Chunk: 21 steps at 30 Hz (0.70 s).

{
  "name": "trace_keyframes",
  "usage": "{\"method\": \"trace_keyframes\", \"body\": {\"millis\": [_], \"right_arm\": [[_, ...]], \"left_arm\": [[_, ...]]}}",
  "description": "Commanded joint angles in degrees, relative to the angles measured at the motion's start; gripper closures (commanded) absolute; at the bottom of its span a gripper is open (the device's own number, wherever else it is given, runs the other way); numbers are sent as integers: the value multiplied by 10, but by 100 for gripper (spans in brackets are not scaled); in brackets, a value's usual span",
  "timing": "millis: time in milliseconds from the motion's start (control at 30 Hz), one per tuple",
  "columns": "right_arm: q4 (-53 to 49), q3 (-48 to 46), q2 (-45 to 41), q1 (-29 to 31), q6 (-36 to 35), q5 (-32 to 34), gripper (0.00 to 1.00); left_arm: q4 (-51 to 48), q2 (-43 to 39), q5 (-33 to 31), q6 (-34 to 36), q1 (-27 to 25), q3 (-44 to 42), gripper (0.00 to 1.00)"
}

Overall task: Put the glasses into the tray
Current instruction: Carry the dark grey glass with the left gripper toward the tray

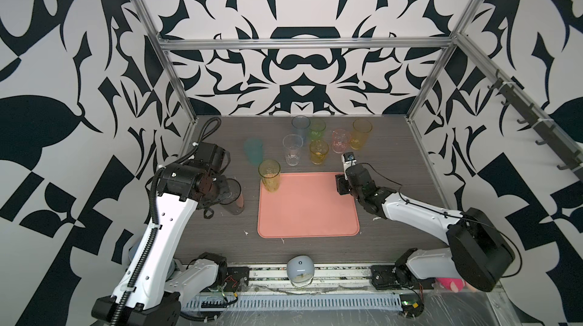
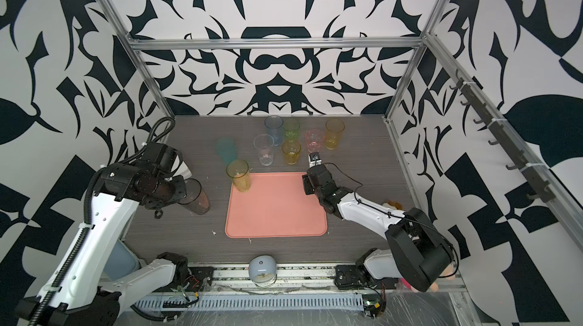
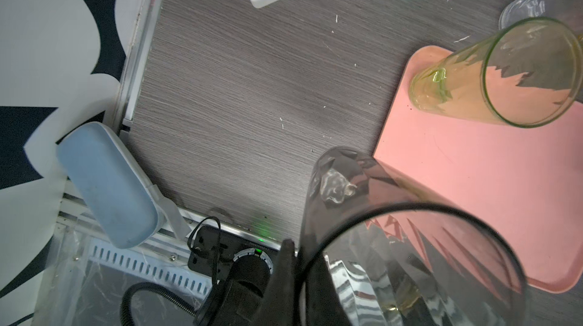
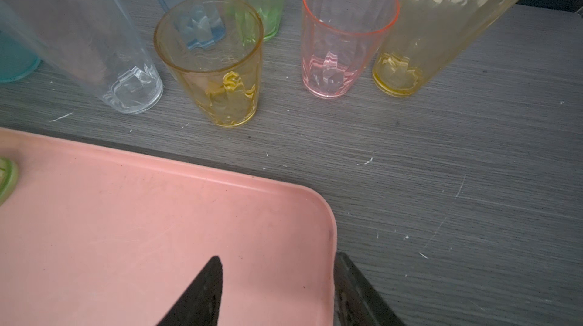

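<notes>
1. Pinching the rim wall of the tall transparent smoky grey tumbler (image 3: 410, 245), the left claw (image 3: 296, 261) is closed on it, with one finger outside the mouth and one inside. The glass hangs below the claw. Whether its base touches the dark wood-grain table (image 1: 394, 151) I cannot tell.
2. The flat salmon-pink rectangular tray (image 1: 309, 214) lies just beyond the held glass, towards the other arm; the glass is beside it, not over it.
3. The right claw (image 4: 279, 274) hovers over a corner of the tray, jaws apart with nothing between them. Ahead of its fingertips, past the rim, stand the short amber tumbler (image 4: 217, 65) and the short pink tumbler (image 4: 342, 40). A tall clear tumbler (image 4: 104, 50) stands beside the amber one.
4. One tall yellow-green tumbler (image 1: 270, 176) is already upright in the tray, at the corner nearest the left claw.
5. These glasses look light, stiff, thin-walled and slick, possibly brittle. A rim pinch suits them, but a tall one may swing, so squeeze gently and set it down flat.
</notes>
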Motion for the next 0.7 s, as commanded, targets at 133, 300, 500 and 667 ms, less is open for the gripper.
{"method": "trace_keyframes", "body": {"millis": [133,300,500,667], "right_arm": [[5,26,-8,1,8,-1,40],[4,27,-3,1,8,-4,40],[3,29,-1,1,11,-6,40],[2,29,-1,1,11,-6,40]], "left_arm": [[59,-20,62,-26,-2,-76,100],[105,-31,66,-54,-16,-122,100],[123,-18,41,-86,-58,-135,100],[131,11,12,-109,-106,-126,100]]}}
